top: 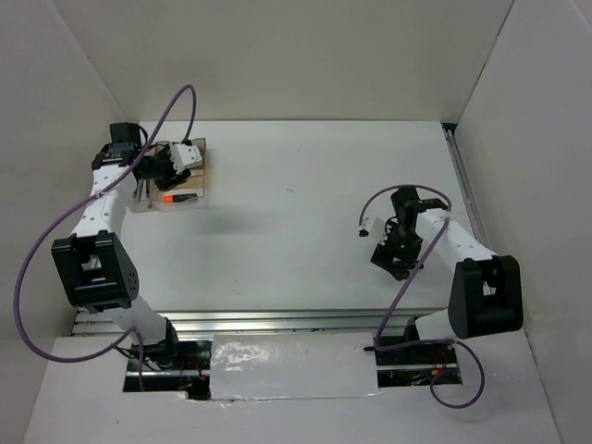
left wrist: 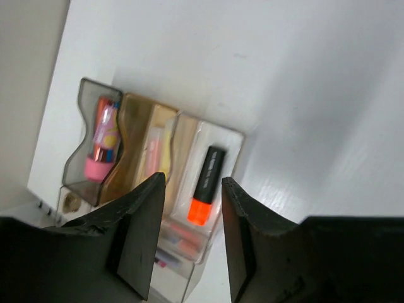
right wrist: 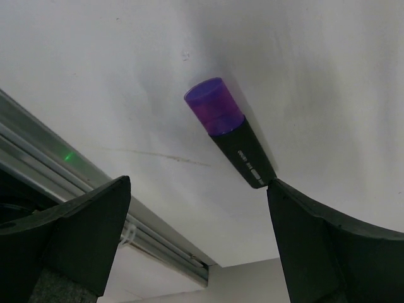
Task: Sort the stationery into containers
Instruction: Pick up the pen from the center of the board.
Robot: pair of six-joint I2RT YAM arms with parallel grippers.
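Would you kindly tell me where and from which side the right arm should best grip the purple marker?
I'd grip the purple marker across its black barrel, just below the cap, from straight above: it lies flat on the table, with the open right gripper over it.

robotics lab test cell: a bare white table [top: 305, 203] is boxed in by plain white panels [top: 277, 55] at 9, 12 and 3 o'clock. two small robot arms, the left arm [top: 97, 231] at 8 o'clock and the right arm [top: 467, 268] at 4 o'clock, rise from an aluminium rail [top: 277, 324] at 6 o'clock. they trail loose purple cables [top: 17, 298] beside a taped white board [top: 296, 370].
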